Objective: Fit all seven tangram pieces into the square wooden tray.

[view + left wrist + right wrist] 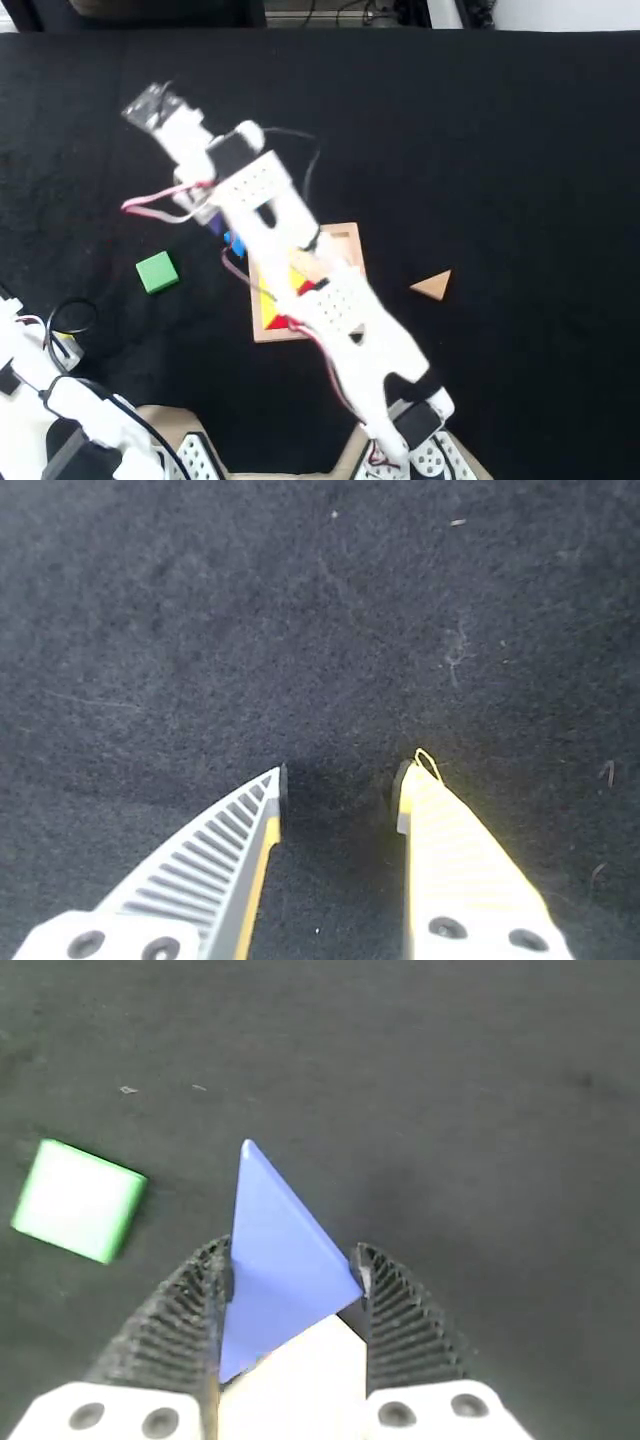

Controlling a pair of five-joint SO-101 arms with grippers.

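My right gripper [292, 1258] is shut on a blue triangle [272, 1215], held above the black table. In the high view the right arm [300, 270] stretches across the square wooden tray [345, 235], and the blue triangle [233, 241] shows just off the tray's left side. Under the arm, a yellow piece [268, 293] and a red piece [281, 322] lie in the tray. A green square [157, 272] lies on the table to the tray's left, also the green square [78, 1200] close by in the right wrist view. A tan triangle [432, 285] lies right of the tray. My left gripper [342, 780] is open over bare cloth.
The left arm [50, 395] sits folded at the table's front left corner with cables around it. The black cloth [500, 150] covers the whole table, with free room at the back and right.
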